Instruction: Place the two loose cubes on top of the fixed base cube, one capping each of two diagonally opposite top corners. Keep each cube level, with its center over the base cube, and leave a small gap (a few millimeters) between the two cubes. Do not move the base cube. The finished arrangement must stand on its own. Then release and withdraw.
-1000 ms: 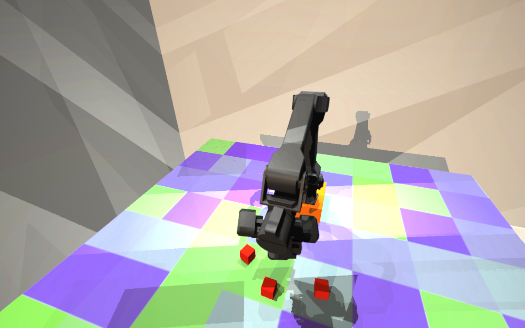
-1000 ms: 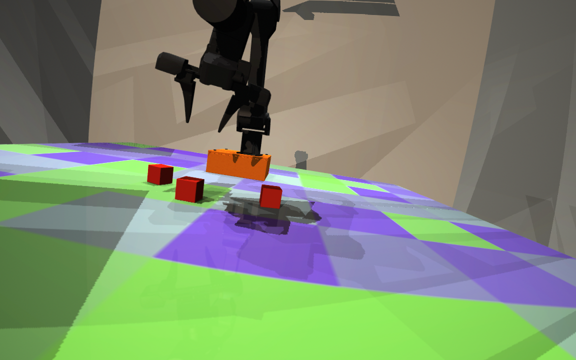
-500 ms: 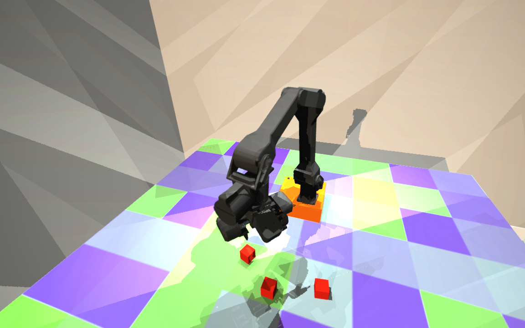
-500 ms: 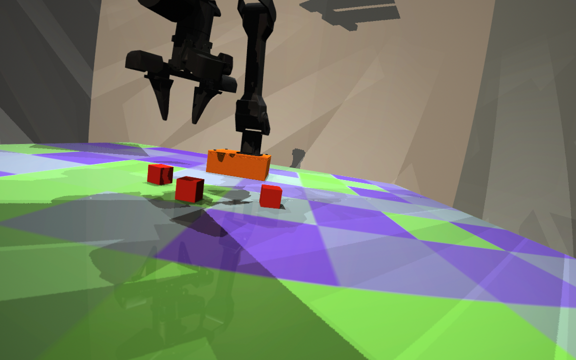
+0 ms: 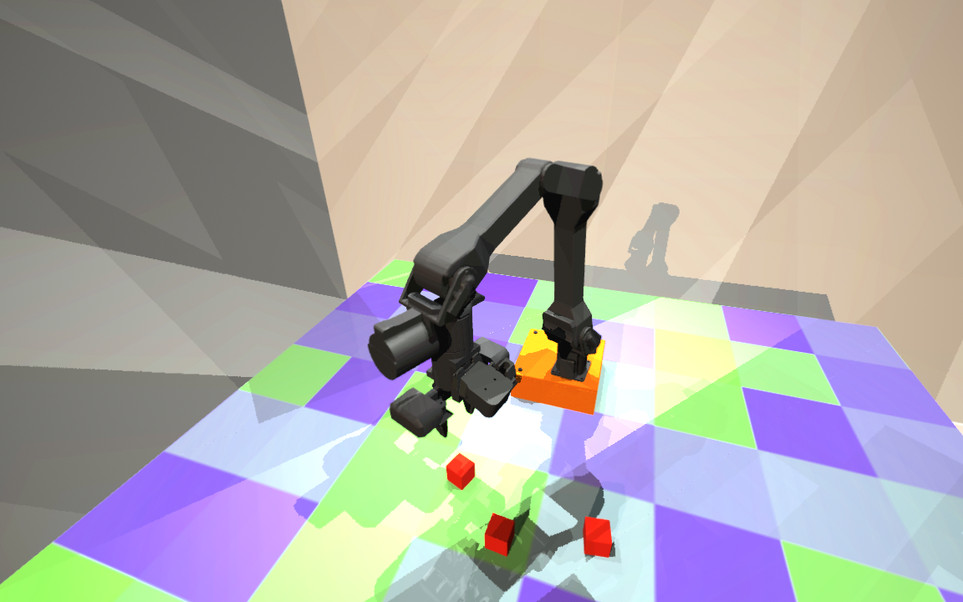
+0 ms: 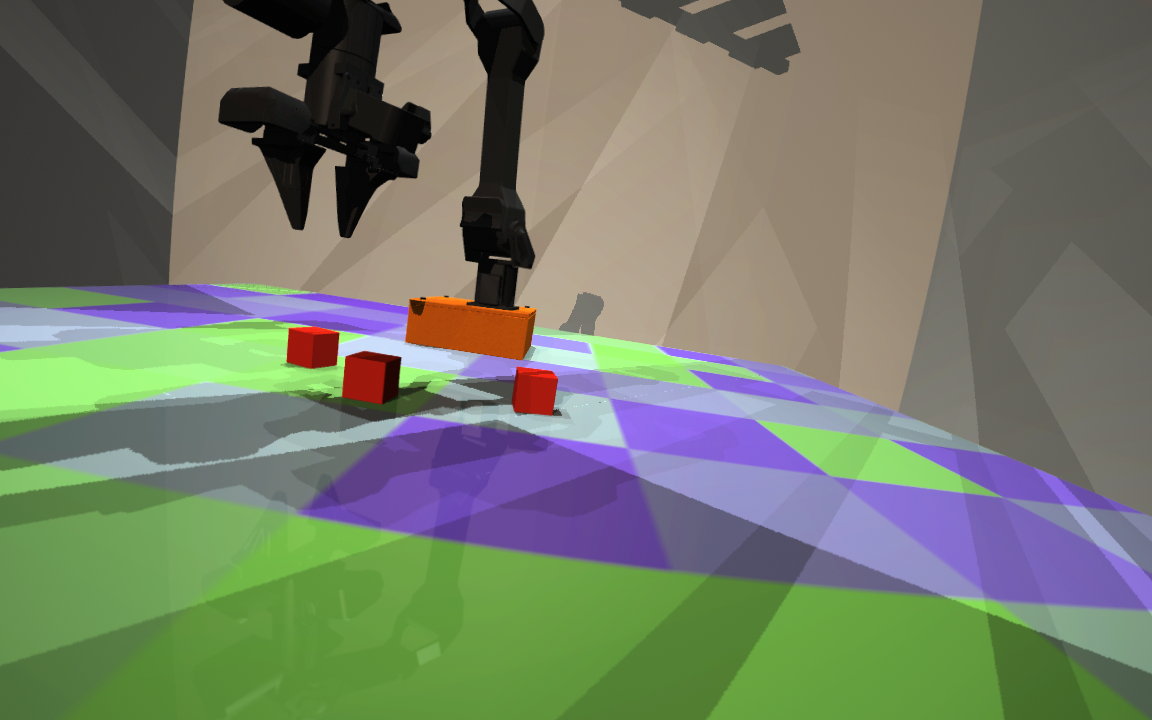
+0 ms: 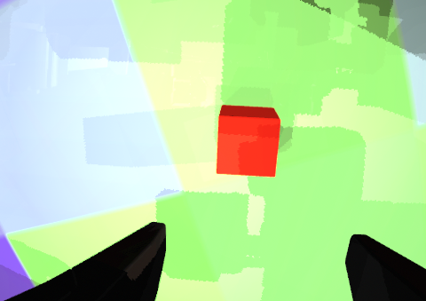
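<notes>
Three plain red cubes stand apart on the table and nothing is stacked. The left cube (image 5: 460,471) (image 6: 311,347) (image 7: 248,147) is near the middle of the wrist view. The middle cube (image 5: 499,533) (image 6: 371,377) stands in shadow; a red sliver shows at the top edge of the wrist view. The right cube (image 5: 597,537) (image 6: 534,391) stands farther off. They look alike, so I cannot tell which is the fixed base. My gripper (image 5: 456,421) (image 6: 322,232) (image 7: 258,243) is open and empty, pointing down, well above the table near the left cube.
The arm stands on an orange block (image 5: 556,395) (image 6: 468,329) behind the cubes. The table (image 5: 702,523) (image 6: 517,501) has green, purple and pale squares. A pale rim shows at the far right in the top view. Walls stand behind and at the sides.
</notes>
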Motion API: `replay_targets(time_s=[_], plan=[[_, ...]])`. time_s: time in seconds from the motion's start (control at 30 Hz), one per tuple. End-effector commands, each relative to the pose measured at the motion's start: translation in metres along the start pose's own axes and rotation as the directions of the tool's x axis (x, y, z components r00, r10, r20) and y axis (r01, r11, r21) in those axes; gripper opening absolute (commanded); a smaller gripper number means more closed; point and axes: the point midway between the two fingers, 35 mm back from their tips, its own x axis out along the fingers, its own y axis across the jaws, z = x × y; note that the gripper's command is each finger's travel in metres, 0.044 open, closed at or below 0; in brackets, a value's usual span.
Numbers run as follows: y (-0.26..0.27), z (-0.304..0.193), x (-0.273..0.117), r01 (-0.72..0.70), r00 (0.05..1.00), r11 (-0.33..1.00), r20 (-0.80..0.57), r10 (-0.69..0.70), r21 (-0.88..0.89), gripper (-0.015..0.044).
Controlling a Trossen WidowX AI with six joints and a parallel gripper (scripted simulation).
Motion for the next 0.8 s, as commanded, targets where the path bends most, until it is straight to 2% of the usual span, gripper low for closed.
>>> replay_targets(time_s=[0.0,0.2,0.77], plan=[[0.0,0.0,0.011,0.004,1.0,1.0,0.006,-0.003,-0.009,0.0265],[0.001,0.0,0.059,0.003,1.0,1.0,0.006,-0.003,-0.009,0.0265],[0.0,0.0,0.083,0.003,1.0,1.0,0.006,-0.003,-0.009,0.0265]])
